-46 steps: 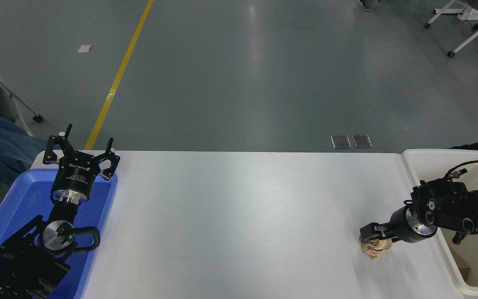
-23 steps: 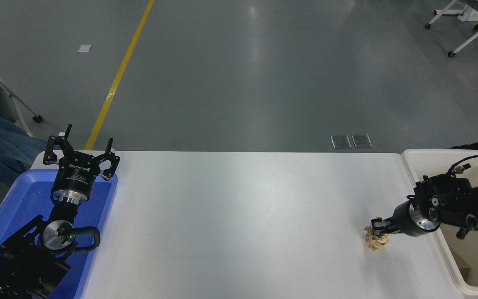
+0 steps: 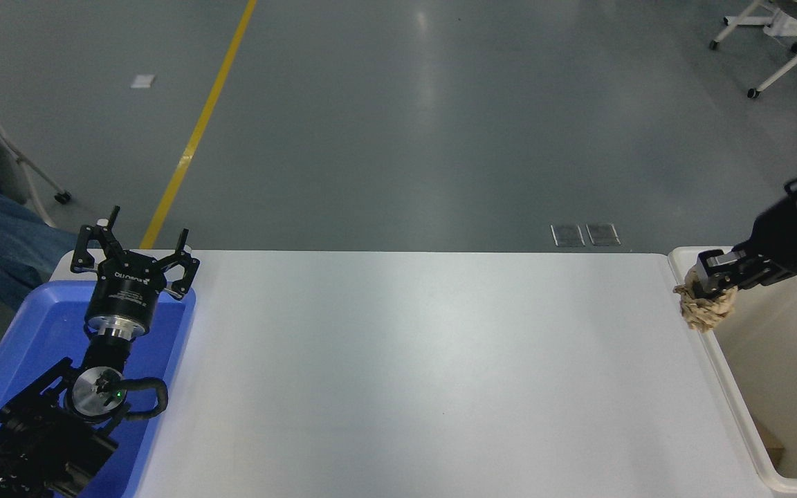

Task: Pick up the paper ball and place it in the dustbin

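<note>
1. The paper ball (image 3: pixel 704 309) is off the worktop (image 3: pixel 412 360) now. It hangs in the air at about 3 o'clock in the picture, right over the far-left rim of the dustbin (image 3: pixel 720 366).

2. The right gripper (image 3: pixel 711 277) has its fingers closed on the top of the paper ball. The wad sticks out below them.

3. The step in hand looks like the carry: the ball is picked up and is on its way to the bin, but it is not let go yet.

4. From this high view it is hard to tell if the ball is fully past the rim or just above it. I think it sits on the edge line.

5. The next move calls for a little more travel toward 3 o'clock, so the ball is over the deep part of the bin. Then the fingers can open and the ball can drop in. If they open too soon, the ball may hit the rim and roll back onto the worktop.

6. The right arm comes in from the right edge, held high, and slopes down toward 8 o'clock to the ball.

7. The left gripper (image 3: pixel 135 250) is parked at 9 o'clock over the blue tray (image 3: pixel 25 332), with its fingers spread open and holding nothing.
</note>
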You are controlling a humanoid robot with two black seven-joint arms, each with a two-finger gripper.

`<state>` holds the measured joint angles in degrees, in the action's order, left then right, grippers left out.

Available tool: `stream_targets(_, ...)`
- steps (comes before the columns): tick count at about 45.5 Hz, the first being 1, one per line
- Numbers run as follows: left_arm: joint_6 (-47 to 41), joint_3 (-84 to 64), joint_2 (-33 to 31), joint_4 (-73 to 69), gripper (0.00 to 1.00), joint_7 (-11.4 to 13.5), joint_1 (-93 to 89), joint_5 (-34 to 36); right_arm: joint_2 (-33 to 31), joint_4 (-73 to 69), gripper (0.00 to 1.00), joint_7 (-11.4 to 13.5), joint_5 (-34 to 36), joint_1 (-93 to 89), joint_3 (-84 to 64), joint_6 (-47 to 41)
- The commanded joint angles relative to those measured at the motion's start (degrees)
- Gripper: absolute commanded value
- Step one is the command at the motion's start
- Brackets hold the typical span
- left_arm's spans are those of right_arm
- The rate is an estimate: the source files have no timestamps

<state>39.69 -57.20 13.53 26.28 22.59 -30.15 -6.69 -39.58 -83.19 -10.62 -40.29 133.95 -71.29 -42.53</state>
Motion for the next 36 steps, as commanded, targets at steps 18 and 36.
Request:
stream_targets(18,-0.05,0.07,0.01,0.0,1.0,0.09,0.09,0.01,-1.02,-1.28,0.0,-0.11,0.04,10.72,-7.64,-2.47)
stream_targets(36,-0.05,-0.01,0.01,0.0,1.0,0.09,0.09,-0.07,-18.07,28.95,0.0,-1.34,-4.18,-17.38,1.05,1.21)
